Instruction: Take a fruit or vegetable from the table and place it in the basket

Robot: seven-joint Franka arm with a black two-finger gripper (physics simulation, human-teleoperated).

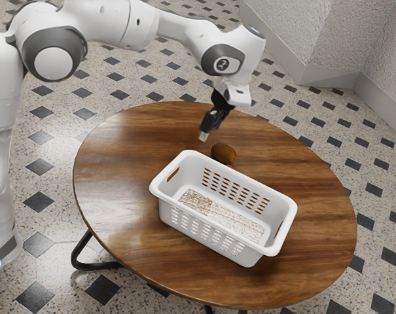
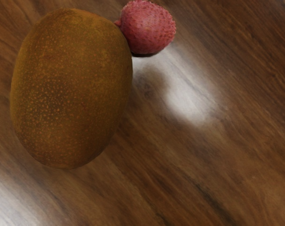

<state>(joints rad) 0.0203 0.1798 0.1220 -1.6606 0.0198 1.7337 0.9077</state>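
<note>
Above the far part of the table, my gripper [image 1: 203,137] hangs tilted, just up and to the exterior view's left of a brown kiwi-like fruit [image 1: 224,154]. The wrist view has this oval brown fruit [image 2: 71,89] large, with a pink lychee-like fruit [image 2: 148,27] right beside it. In the exterior view the pink fruit [image 1: 230,166] barely peeks out between the brown one and the basket. A white perforated basket [image 1: 217,239] stands upright on the table; its floor has a speckled look. Whether the gripper is open or shut cannot be made out.
The round wooden table [image 1: 122,173] carries the basket near its middle, and the basket's rim stands close to the two fruits. Dark metal table legs [image 1: 96,265] show below. Grey-white walls [image 1: 328,39] rise beyond the tiled floor.
</note>
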